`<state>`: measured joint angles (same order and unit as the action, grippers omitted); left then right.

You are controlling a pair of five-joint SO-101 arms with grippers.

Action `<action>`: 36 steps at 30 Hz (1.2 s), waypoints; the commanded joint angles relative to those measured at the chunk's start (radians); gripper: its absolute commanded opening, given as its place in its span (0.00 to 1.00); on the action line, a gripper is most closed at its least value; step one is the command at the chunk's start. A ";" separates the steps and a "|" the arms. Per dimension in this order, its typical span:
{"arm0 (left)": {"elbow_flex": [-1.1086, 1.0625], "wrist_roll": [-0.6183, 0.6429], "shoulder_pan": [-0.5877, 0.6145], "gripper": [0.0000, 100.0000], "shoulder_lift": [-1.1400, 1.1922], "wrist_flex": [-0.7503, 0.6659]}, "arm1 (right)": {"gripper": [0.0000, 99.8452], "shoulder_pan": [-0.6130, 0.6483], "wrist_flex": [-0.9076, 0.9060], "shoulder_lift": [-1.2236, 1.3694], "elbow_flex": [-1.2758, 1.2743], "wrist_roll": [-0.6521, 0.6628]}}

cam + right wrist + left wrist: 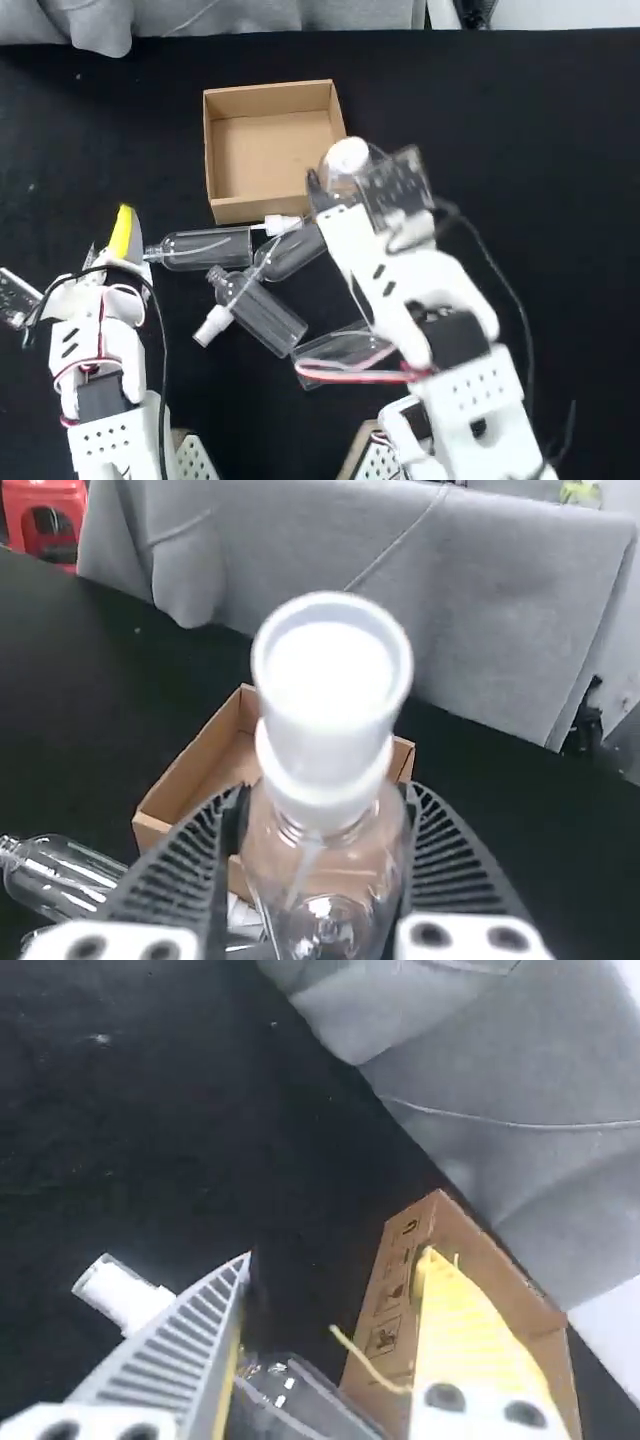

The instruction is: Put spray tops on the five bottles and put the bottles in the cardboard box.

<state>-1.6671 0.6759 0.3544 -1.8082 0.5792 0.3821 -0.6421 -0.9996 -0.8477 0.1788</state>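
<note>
From where I stood, the right gripper (322, 800) was clenched around a clear bottle (320, 890). It held the bottle upright, with the white spray top (330, 680) already on, just at the right-hand edge of the cardboard box (270, 150) in the upper middle of the high view. The left gripper (335, 1260) sat at the lower left with its jaws released and nothing between them. Below the box, between the two arms, the loose bottles (200, 247) lay on their sides on the black table (540, 120), close together.
</note>
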 commanded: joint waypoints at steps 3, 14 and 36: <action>-0.005 0.006 0.010 0.24 -0.017 -0.021 | 0.12 -0.026 0.192 0.240 0.131 -0.006; -0.018 0.005 0.010 0.24 -0.017 -0.021 | 0.12 -0.029 0.261 0.530 0.283 -0.006; -0.021 0.003 0.010 0.24 -0.017 -0.023 | 0.13 -0.051 0.370 0.885 0.441 -0.095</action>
<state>-1.6701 0.6790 0.3529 -1.8098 0.5792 0.3667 -0.3061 -0.1158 -0.4780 0.0928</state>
